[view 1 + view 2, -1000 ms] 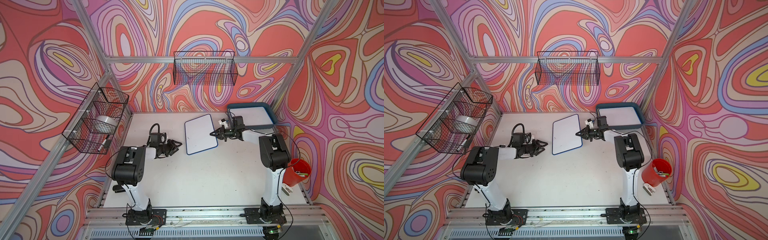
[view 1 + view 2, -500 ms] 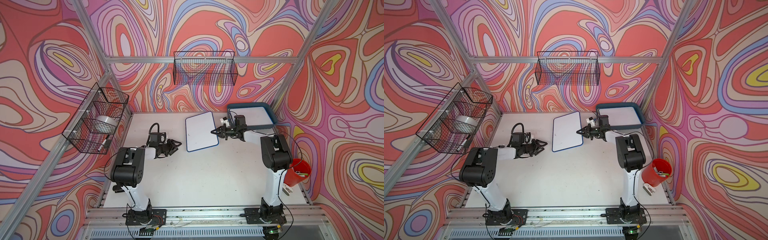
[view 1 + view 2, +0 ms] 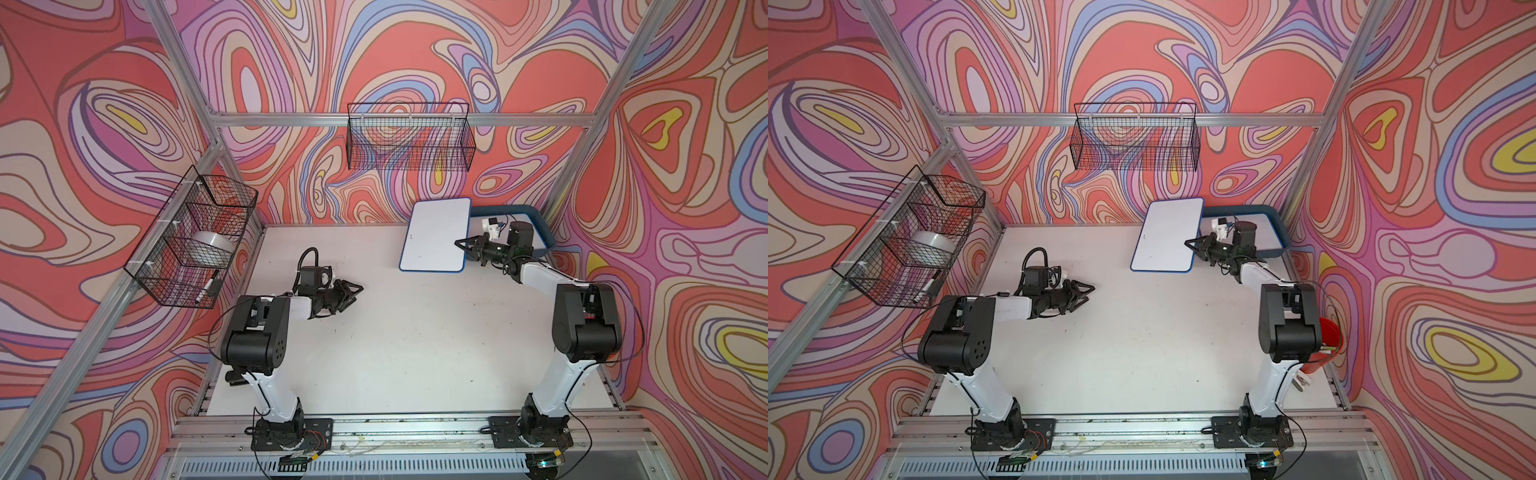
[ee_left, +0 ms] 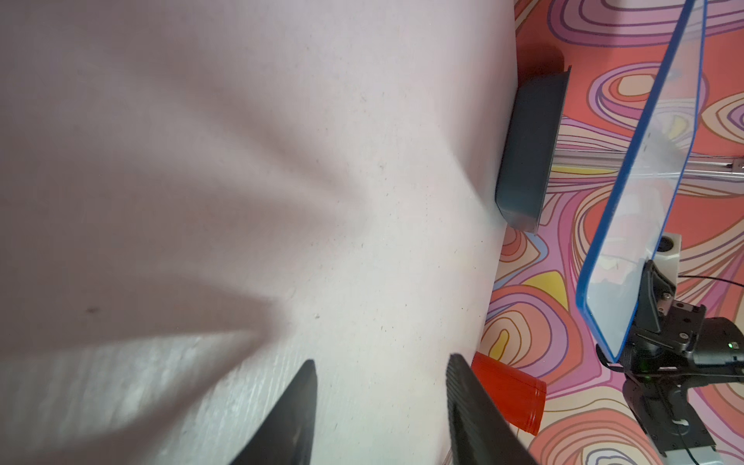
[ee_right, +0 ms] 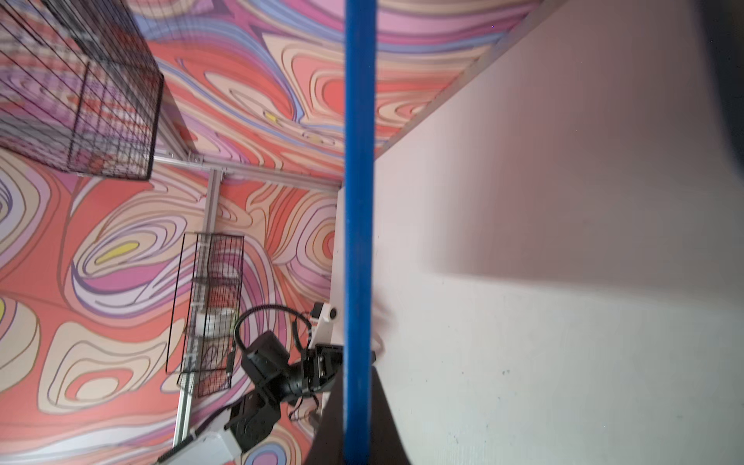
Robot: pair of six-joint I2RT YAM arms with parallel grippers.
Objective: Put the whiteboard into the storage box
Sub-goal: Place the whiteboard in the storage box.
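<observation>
Right now your right gripper (image 3: 461,246) is pinching the whiteboard (image 3: 436,235) by its blue-framed edge. In the right wrist view the two fingers sit pressed against either side of that edge (image 5: 358,201). The board is off the table (image 3: 415,353) and tilted, as the left wrist view shows (image 4: 644,169).

What matters for your next move is where the storage box (image 3: 545,239) lies. It sits in the back right corner of the table, on the far side of the gripper from the board, so the board hangs on the inner side and the box is behind your wrist. In both top views the board's far corner overlaps the box's rim (image 3: 1281,237). You cannot tell from them how far above the rim it rides.

The board's long axis runs roughly front to back, while the box appears to run longer from side to side. You will probably need to carry the board toward the right wall and turn it before lowering it, or a corner could catch on the flared side.

Your left gripper (image 3: 353,291) is well apart from both, low over the left part of the table. Its fingers are partly spread and hold nothing (image 4: 381,359). The right arm is clearly the nearer one, and it has the grip.
</observation>
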